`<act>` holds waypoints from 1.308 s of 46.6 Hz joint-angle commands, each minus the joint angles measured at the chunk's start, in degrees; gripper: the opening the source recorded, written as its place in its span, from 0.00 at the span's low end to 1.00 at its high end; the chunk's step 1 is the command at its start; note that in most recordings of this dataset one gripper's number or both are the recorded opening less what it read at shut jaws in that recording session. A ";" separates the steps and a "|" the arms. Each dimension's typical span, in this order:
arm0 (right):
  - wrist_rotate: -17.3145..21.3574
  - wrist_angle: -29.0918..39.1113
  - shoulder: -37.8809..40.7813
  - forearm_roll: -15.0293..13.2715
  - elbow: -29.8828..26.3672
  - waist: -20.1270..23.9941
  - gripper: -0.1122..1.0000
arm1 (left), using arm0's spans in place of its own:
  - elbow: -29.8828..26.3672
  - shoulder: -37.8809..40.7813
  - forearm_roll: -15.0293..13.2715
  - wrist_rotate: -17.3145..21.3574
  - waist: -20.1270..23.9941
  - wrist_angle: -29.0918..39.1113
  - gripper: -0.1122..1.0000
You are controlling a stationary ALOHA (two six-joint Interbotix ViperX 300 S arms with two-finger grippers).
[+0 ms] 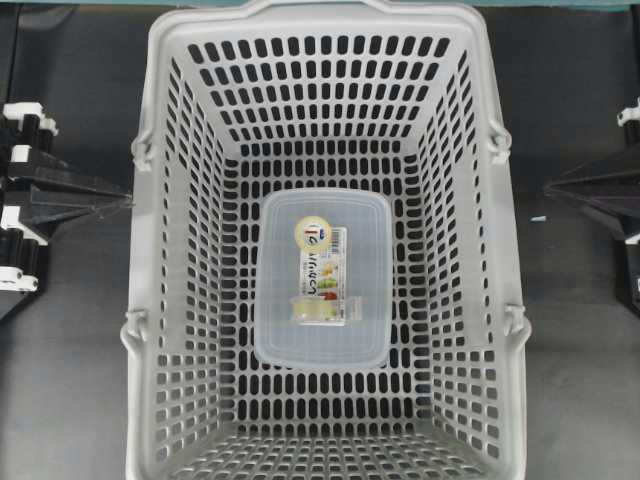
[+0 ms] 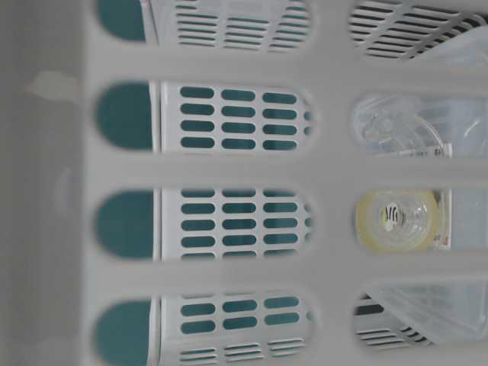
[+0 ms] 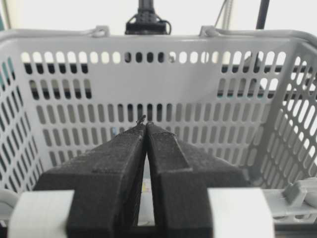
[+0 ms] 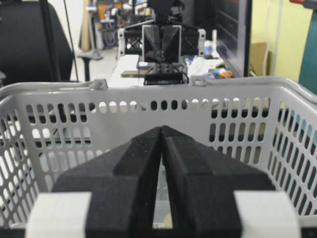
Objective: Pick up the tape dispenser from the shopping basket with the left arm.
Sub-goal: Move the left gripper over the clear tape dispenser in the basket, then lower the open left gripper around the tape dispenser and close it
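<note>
The light-grey slotted shopping basket (image 1: pixel 158 120) fills the middle of the overhead view. On its floor lies a clear food box (image 1: pixel 325 345) with a printed label. The tiny clear tape dispenser (image 1: pixel 321 309) with its pale yellow roll rests on that box's lid. Through a slot in the table-level view the tape dispenser (image 2: pixel 396 219) shows as a yellowish ring. My left gripper (image 1: pixel 124 197) is shut and empty, outside the basket's left wall, its tips pointing at the basket. In the left wrist view the left gripper (image 3: pixel 145 124) faces the basket (image 3: pixel 198 74). My right gripper (image 1: pixel 552 187) is shut outside the right wall.
The basket's thin handles (image 1: pixel 140 152) lie folded down along both long rims. The basket stands on a dark tabletop (image 1: pixel 70 380). In the right wrist view the shut right gripper (image 4: pixel 162 129) faces the basket (image 4: pixel 124 121), with the other arm's base beyond the far rim.
</note>
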 commanded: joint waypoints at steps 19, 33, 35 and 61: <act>3.43 13.10 0.09 1.32 -2.46 -0.44 0.10 | -25.49 20.21 2.37 -2.37 -3.25 28.74 0.10; 3.25 15.91 -0.26 1.32 -2.64 -0.44 0.24 | -37.53 32.87 2.37 -2.64 -5.36 43.59 0.10; 3.25 15.91 -0.26 1.32 -2.64 -0.35 0.34 | -39.11 34.63 2.37 -2.72 -5.54 45.26 0.10; 3.34 16.08 -2.90 1.23 -2.02 -0.26 0.78 | -51.77 50.63 2.37 -10.28 -6.15 58.97 0.81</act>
